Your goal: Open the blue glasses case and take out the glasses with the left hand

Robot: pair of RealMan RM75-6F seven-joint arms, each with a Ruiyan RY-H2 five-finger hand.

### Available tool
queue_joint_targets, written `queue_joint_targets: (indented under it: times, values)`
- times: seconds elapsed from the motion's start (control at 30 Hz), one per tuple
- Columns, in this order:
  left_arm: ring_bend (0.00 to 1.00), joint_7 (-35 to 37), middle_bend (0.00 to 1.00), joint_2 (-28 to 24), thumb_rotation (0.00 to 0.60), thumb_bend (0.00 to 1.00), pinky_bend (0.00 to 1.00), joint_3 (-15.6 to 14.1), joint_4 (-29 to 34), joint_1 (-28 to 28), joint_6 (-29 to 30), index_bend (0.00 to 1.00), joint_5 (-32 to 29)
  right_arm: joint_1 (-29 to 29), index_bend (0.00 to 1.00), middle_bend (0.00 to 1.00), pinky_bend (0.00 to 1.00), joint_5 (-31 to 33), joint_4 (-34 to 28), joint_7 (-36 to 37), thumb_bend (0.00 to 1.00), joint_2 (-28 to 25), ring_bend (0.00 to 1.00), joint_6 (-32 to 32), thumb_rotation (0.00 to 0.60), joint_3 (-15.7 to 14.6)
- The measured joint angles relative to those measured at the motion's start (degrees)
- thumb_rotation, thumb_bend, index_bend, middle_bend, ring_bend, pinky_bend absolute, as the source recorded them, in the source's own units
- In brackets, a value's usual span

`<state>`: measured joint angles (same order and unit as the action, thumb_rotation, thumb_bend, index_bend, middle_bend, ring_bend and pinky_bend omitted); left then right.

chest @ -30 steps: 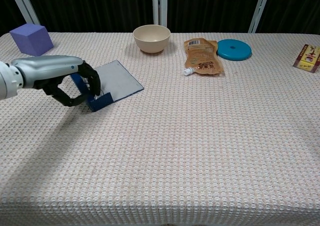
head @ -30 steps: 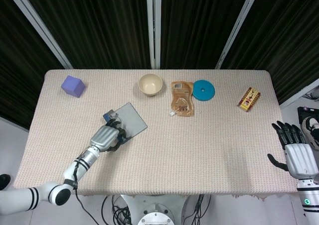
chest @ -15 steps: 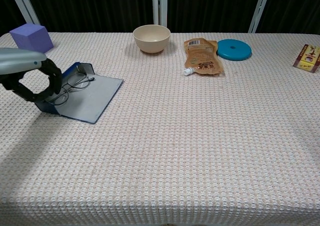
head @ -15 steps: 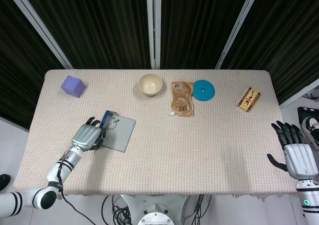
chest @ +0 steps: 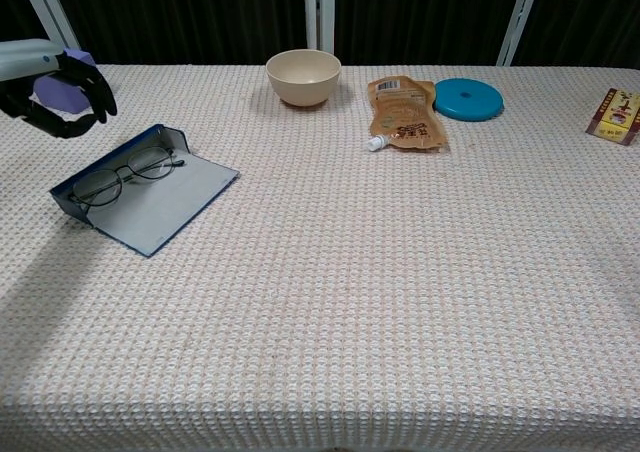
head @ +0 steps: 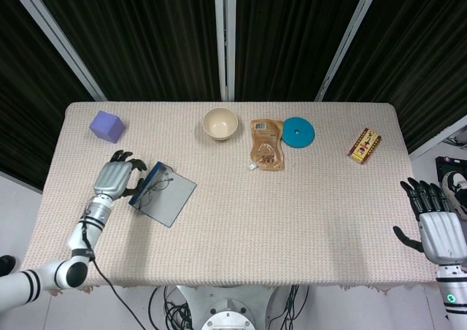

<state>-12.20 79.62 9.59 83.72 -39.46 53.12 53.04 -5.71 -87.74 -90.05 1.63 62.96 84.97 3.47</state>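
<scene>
The blue glasses case (head: 172, 203) (chest: 172, 202) lies open flat on the left side of the table, lid side toward the front right. Thin-framed glasses (head: 155, 187) (chest: 128, 174) rest inside it near its blue back wall. My left hand (head: 113, 177) (chest: 45, 64) is just left of the case; in the chest view it hovers above the table, apart from the case, with fingers loosely curved and nothing in them. My right hand (head: 438, 228) shows only in the head view, off the table's right front corner, fingers spread and empty.
A purple cube (head: 107, 125) stands at the back left, close behind my left hand. Along the back are a cream bowl (head: 220, 123) (chest: 303, 76), a brown pouch (head: 266, 144) (chest: 403, 114), a blue lid (head: 298, 132) (chest: 468, 99) and a snack packet (head: 364, 144) (chest: 620, 115).
The case slid left across the table and now lies fully open with the glasses showing. My left hand has let go of it and moved back and up to the left. The right hand stayed put.
</scene>
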Motion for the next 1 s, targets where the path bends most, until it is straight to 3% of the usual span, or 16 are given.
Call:
queue_joint_targets:
  times: [0.2,0.47,0.6,0.9,1.0]
  values:
    - [0.07,-3.82,0.32,3.33,0.496,0.48,0.0,1.73,-6.23,-3.0,-4.58,0.3,-9.85,0.04,0.01,0.05,0.0,0.41,0.64,0.67,0.16,0.19,0.0,-0.34,0.6,-0.02]
    - [0.09,-5.3,0.36,3.78,0.489,0.47,0.0,2.08,-5.63,-6.26,-11.26,0.3,-15.13,-0.12,0.01,0.05,0.0,0.69,1.4,1.31,0.16,0.58,0.0,-0.77,0.6,0.1]
    - [0.09,-3.14,0.36,4.23,0.49,0.48,0.0,2.72,-4.64,-6.64,-12.06,0.3,-13.72,-0.17,0.01,0.05,0.0,0.64,1.37,1.22,0.16,0.6,0.0,-0.81,0.6,0.13]
    - [0.09,0.55,0.36,4.29,0.489,0.47,0.0,2.48,1.57,-7.78,-14.13,0.29,-4.24,-0.42,0.01,0.05,0.0,0.84,1.36,1.15,0.16,0.69,0.0,-1.29,0.6,0.22]
    - [0.09,0.51,0.34,3.79,0.566,0.47,0.0,1.57,2.96,-7.92,-13.84,0.29,-1.69,-0.6,0.01,0.05,0.0,0.83,1.3,1.09,0.16,0.64,0.0,-1.46,0.6,0.31]
